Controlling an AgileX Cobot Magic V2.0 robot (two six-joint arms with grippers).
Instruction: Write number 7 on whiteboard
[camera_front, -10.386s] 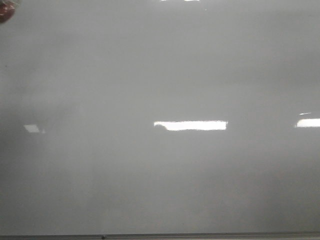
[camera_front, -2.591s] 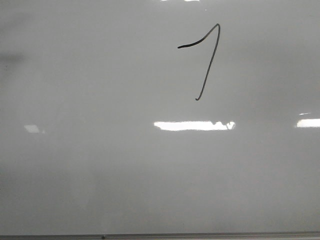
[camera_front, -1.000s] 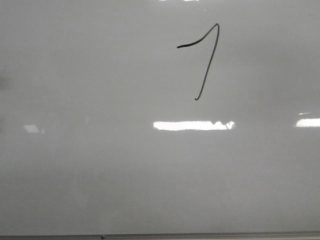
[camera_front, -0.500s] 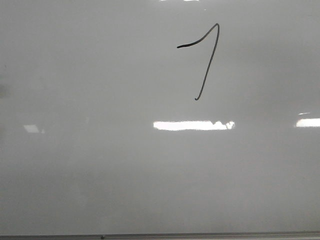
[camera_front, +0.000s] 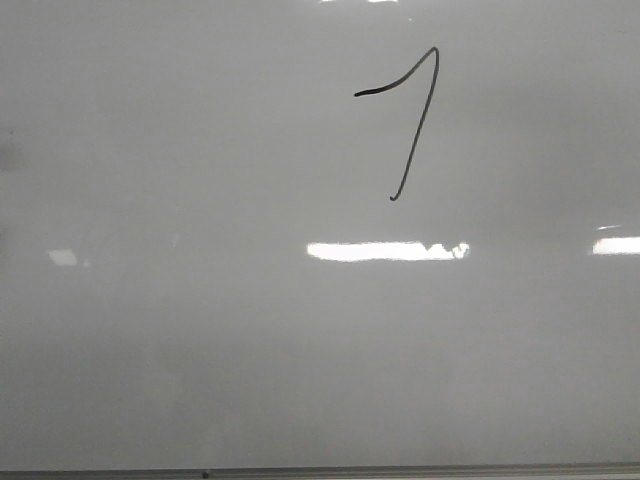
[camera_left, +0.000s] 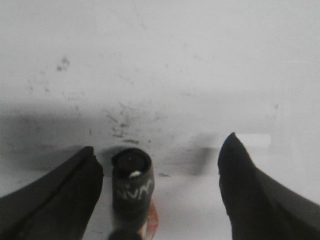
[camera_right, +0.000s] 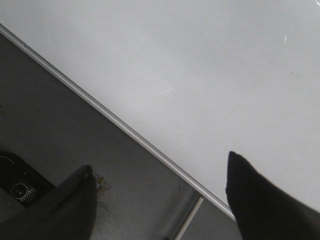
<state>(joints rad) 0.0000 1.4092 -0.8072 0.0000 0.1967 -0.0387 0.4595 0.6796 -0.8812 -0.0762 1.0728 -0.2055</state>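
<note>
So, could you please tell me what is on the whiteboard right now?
On the whiteboard sits one dark hand-drawn number 7, upper middle, above bright light reflections. No other writing shows in the front view; parts beyond the frame cannot be seen.

We see the right gripper (camera_right: 157, 200) with its two dark fingers (camera_right: 260, 200) spread wide apart and nothing between them. Beyond them the whiteboard (camera_right: 200, 65) runs pale and glossy, its thin metal edge (camera_right: 115, 120) crossing the picture at a slant. Past that edge lies a dark grey floor (camera_right: 55, 120), with a black object (camera_right: 17, 185) partly seen.
</note>
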